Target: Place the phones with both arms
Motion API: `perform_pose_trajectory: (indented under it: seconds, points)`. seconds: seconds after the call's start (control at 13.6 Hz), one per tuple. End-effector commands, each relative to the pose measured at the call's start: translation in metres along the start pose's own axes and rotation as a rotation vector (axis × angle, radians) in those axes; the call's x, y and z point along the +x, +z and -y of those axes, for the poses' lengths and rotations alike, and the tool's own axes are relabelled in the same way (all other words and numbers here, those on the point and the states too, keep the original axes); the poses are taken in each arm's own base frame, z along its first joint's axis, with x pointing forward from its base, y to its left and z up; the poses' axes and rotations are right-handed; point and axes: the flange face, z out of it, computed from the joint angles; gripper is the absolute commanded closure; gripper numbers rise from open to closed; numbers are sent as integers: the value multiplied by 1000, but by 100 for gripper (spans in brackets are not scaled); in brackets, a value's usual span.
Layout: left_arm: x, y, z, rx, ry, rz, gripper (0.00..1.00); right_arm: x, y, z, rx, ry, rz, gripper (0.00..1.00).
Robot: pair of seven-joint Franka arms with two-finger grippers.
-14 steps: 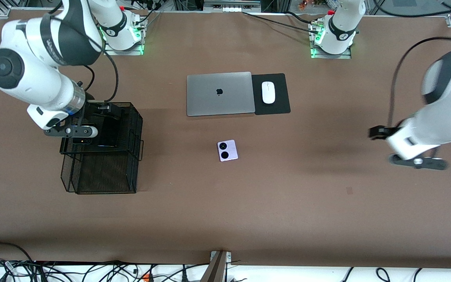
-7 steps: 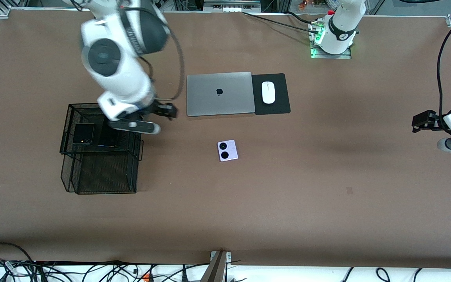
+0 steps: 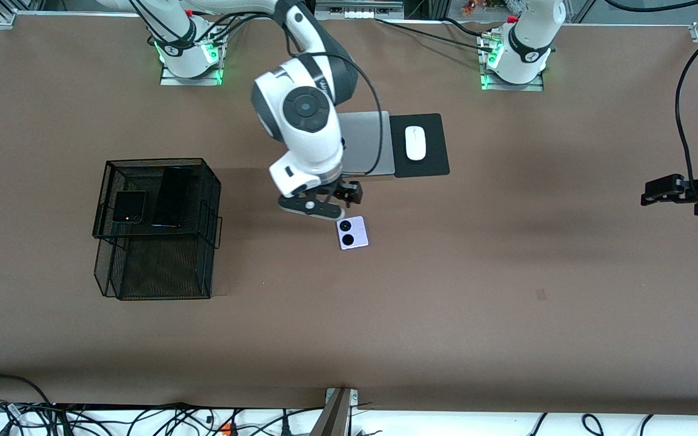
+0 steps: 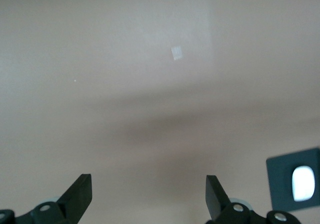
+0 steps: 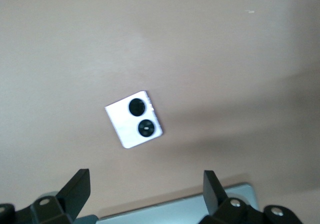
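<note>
A small square lilac-white phone (image 3: pixel 352 232) with two black circles lies flat on the brown table, nearer to the front camera than the laptop; it also shows in the right wrist view (image 5: pixel 134 119). My right gripper (image 3: pixel 315 211) (image 5: pixel 145 181) hangs open and empty over the table between the laptop's edge and this phone, apart from it. A small square black folded phone (image 3: pixel 129 206) and a long slim black phone (image 3: pixel 171 197) lie side by side on the top tier of the black wire basket (image 3: pixel 212 200). My left gripper (image 4: pixel 149 184) waits open and empty over bare table at the left arm's end.
A closed silver laptop (image 3: pixel 366 145) lies under the right arm's wrist, its edge showing in the right wrist view (image 5: pixel 190 209). Beside it a white mouse (image 3: pixel 415 143) (image 4: pixel 303 183) rests on a black pad (image 3: pixel 432 148). The basket stands toward the right arm's end.
My right arm has swung from over the basket across to the lilac phone, leaving both black phones on the basket. The left arm has drawn back toward its end of the table.
</note>
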Motion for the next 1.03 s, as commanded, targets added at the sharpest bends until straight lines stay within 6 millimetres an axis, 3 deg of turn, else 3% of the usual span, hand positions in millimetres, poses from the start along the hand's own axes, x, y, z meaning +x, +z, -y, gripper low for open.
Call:
perform_pose_trajectory:
  seconds: [0.0, 0.22, 0.44, 0.74, 0.96]
  points:
    - [-34, -13, -10, 36, -21, -104, 0, -19, 21, 30, 22, -93, -41, 0]
    - [-62, -31, -34, 75, -20, -191, 0, -20, 49, 35, 14, -259, -66, 0]
    - [-93, -36, -41, 80, -25, -260, 0, -22, 93, 37, 0, -336, -88, 0]
    - [-98, -46, -47, 67, -79, -259, 0, -22, 136, 35, -7, -431, -161, 0]
    - [-93, -49, -47, 64, -81, -184, 0, -19, 154, 35, 19, -474, -203, 0]
